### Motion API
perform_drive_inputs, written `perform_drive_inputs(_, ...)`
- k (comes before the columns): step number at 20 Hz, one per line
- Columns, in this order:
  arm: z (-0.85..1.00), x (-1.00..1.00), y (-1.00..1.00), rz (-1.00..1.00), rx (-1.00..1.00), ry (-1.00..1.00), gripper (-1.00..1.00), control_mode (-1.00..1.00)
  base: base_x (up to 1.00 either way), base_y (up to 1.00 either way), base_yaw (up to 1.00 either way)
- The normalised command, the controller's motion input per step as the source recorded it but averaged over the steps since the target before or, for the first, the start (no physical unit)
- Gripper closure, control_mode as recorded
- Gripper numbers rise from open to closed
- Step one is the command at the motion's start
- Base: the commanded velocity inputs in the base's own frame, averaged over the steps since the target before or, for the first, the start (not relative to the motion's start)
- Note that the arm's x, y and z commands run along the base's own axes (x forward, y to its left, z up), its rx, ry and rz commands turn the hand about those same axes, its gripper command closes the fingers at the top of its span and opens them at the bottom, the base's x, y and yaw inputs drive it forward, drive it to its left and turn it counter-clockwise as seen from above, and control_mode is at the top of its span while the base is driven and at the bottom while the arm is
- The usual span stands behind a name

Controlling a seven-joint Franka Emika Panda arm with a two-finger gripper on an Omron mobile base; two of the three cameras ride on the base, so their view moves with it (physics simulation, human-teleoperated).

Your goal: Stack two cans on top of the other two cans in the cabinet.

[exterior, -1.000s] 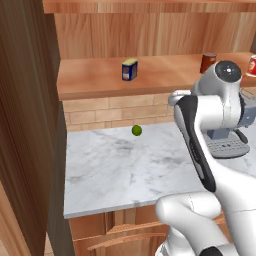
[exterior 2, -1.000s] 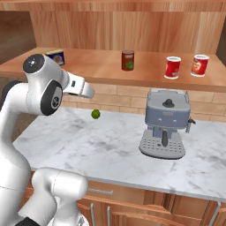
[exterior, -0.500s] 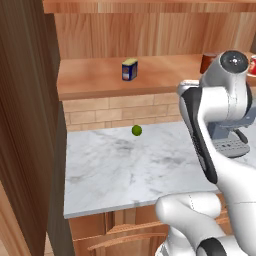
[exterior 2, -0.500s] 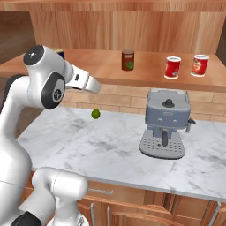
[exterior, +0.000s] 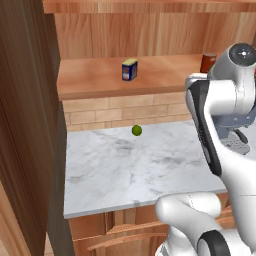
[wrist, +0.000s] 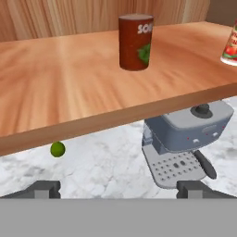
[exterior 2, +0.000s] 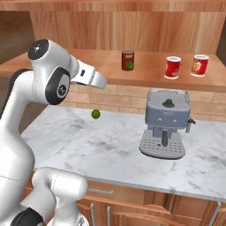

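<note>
The arm rises from the base, bends at a raised elbow and reaches forward toward the cabinet, its white forearm ending level with the shelf's front edge. The hand points forward and down toward the shelf's front edge. The gripper is empty, its two dark fingertips spread wide apart at the bottom of the hand view, above the counter and short of the shelf.

On the shelf, the dark can with the green-and-white label stands upright near the middle, well back from the front edge and straight ahead of the hand. Two bright red cans stand side by side but apart toward the shelf's right end; the hand view catches one at its right edge. The blue tin stands alone toward the left end, well apart from the others.

On the counter, a coffee machine sits toward the right, below the red cans, and a lime lies near the back edge.
</note>
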Motion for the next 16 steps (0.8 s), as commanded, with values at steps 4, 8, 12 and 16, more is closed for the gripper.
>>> perform_drive_inputs(4, 0.04, 0.00, -0.17, 0.00, 0.01, 0.00, -1.00, -1.00, 0.00, 0.00, 0.00)
perform_drive_inputs(8, 0.00, 0.02, -0.15, 0.02, 0.00, 0.00, -1.00, -1.00, 0.00, 0.00, 0.00)
perform_drive_inputs(12, 0.00, 0.04, -0.13, 0.03, 0.00, -0.01, -1.00, -1.00, 0.00, 0.00, 0.00)
perform_drive_inputs(16, 0.01, 0.16, -0.11, 0.04, 0.00, 0.00, -1.00, -1.00, 0.00, 0.00, 0.00)
